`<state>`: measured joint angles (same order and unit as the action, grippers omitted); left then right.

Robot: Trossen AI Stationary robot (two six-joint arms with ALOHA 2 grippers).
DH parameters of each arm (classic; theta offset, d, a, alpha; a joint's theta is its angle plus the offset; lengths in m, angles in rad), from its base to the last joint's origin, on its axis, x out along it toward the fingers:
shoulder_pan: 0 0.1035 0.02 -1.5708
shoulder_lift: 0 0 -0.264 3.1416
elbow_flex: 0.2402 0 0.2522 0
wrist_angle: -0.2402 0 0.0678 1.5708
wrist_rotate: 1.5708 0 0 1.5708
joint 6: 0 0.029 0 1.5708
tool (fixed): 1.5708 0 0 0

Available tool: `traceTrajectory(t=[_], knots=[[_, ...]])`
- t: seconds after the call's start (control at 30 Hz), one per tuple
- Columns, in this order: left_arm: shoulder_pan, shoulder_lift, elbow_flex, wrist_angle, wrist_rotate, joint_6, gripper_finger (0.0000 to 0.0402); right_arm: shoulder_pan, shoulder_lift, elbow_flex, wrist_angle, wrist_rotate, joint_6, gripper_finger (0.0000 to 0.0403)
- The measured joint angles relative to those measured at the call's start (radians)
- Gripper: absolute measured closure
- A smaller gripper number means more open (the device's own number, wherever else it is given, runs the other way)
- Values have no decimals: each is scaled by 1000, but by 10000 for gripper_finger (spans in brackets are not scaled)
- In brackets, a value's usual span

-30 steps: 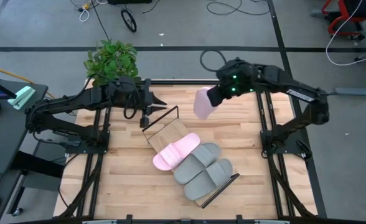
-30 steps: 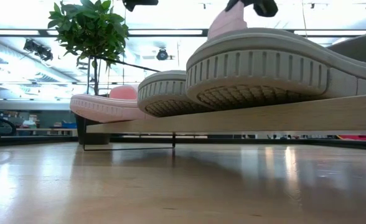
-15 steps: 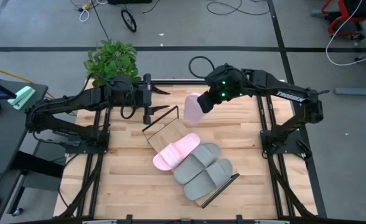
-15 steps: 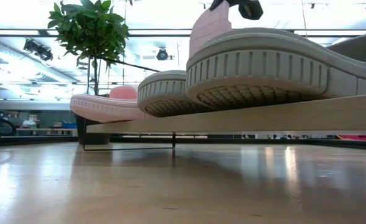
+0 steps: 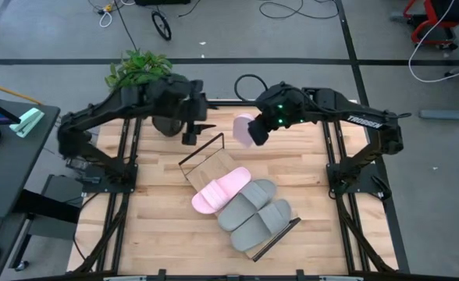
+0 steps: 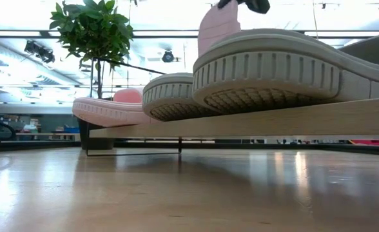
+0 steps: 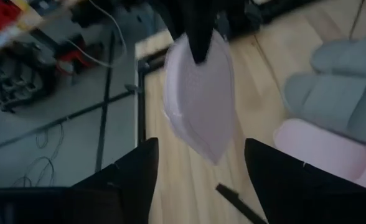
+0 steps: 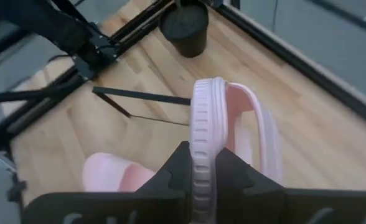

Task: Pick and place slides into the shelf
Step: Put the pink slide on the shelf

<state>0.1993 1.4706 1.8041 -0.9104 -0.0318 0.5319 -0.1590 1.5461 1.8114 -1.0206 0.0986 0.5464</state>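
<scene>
My right gripper (image 5: 262, 127) is shut on a light pink slide (image 5: 245, 131), which it carries in the air above the table's far middle. It also shows at the top of the low view as the hanging pink slide (image 6: 216, 29). The shelf (image 5: 206, 165), a light-wood board with black frame ends, lies slantwise mid-table. On it rest another pink slide (image 5: 220, 190) and two grey slides (image 5: 247, 201), soles down. My left gripper (image 7: 198, 180) is open and raised over the far left, pointing at the carried slide (image 7: 198, 99) and touching nothing. My right gripper pinches one end of the pink slide's sole (image 8: 201, 146) between its two fingers, one on the underside and one on the footbed side. The fingers slant down from the table's right. The slide stands on edge, lifted clear of table and shelf, strap (image 8: 254, 115) to one side.
A potted plant (image 5: 140, 72) in a black pot (image 8: 183, 28) stands at the table's far left corner. The shelf's black end frame (image 5: 202, 148) rises just near of both grippers. Bare tabletop (image 5: 159, 226) lies left of the shelf.
My left gripper has opened and risen from beside the shelf's far end frame, its wrist rolling. My right gripper has carried the pink slide toward the table's left, turning it; it has scarcely moved in the last half second.
</scene>
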Motion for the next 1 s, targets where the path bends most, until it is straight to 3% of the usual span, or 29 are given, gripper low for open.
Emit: traceTrajectory(t=[0.13,0.27,0.43,1.0], knots=[[-1,109,173,-98,-9,35,160,28,54,144,-175,77,-72,365],[-5,184,304,-96,-10,74,155,54,123,280,-286,140,-146,365],[-14,263,411,-107,-10,83,154,72,174,368,-314,180,-216,365],[-17,350,430,-78,-9,82,151,107,178,400,-308,174,-332,365]])
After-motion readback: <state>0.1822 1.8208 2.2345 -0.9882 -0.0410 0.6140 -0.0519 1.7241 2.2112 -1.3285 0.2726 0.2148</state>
